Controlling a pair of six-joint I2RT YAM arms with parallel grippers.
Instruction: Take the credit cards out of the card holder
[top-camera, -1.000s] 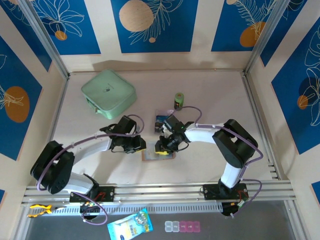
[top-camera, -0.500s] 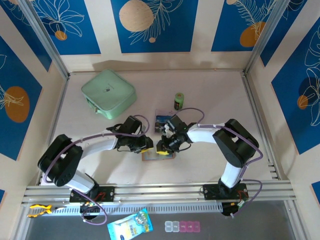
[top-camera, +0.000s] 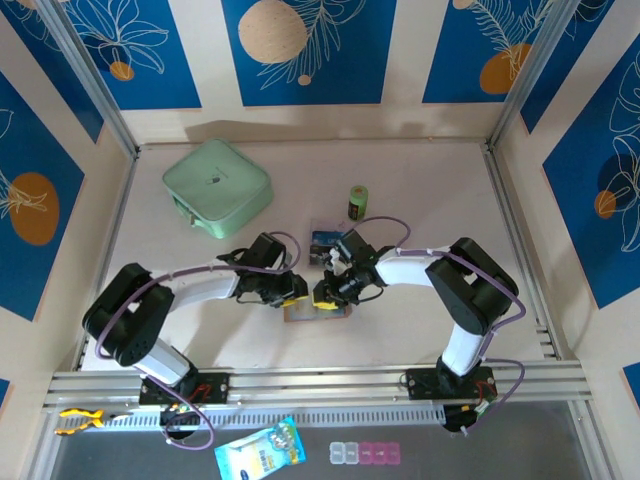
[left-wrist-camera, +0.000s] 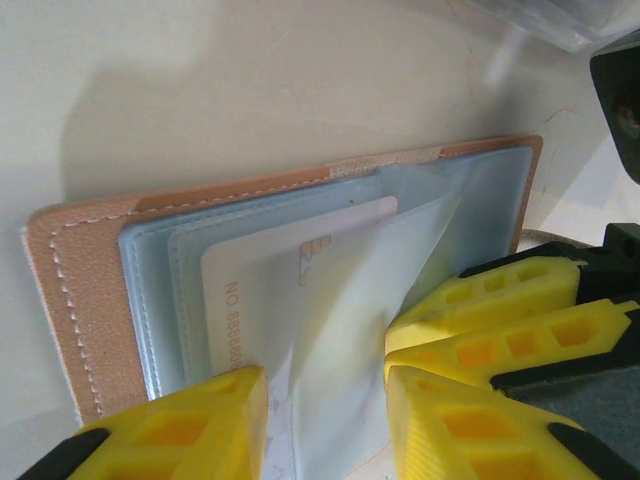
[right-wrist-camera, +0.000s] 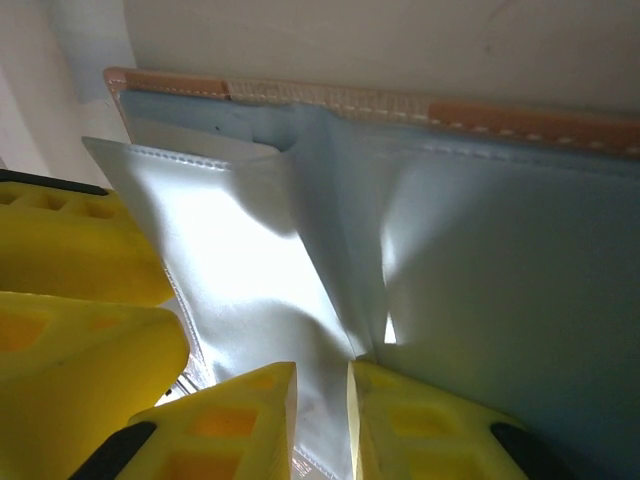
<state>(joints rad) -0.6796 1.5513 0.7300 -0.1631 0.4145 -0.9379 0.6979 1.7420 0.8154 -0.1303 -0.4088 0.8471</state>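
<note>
Both claws meet over the card holder (top-camera: 330, 313), which lies open and flat on the pale table (top-camera: 420, 180), a little near of the middle, between the two arms. From the left, the left claw (top-camera: 291, 291) is down at the holder's left half. Its wrist view shows its yellow fingers (left-wrist-camera: 190, 425) standing moderately apart, with loose clear leaves running between them and nothing that I can see pinched. From the right, the right claw (top-camera: 323, 294) is down at the holder too, its jaws nearly together, open a little at one clear sleeve (right-wrist-camera: 250, 260) of the holder that stands raised off the rest. In the left wrist view the tan stitched cover (left-wrist-camera: 80, 290) shows along two edges. One pale credit card (left-wrist-camera: 265, 275) with printed digits sits tucked in a sleeve, partly covered by the raised leaves, and the right claw's fingers (left-wrist-camera: 490, 295) press in just beside it. Just beyond the holder sits a clear box (top-camera: 322, 240) with something dark blue at it. Farther off is a small green can (top-camera: 358, 201), and at the far left a mint-green case (top-camera: 217, 187).
</note>
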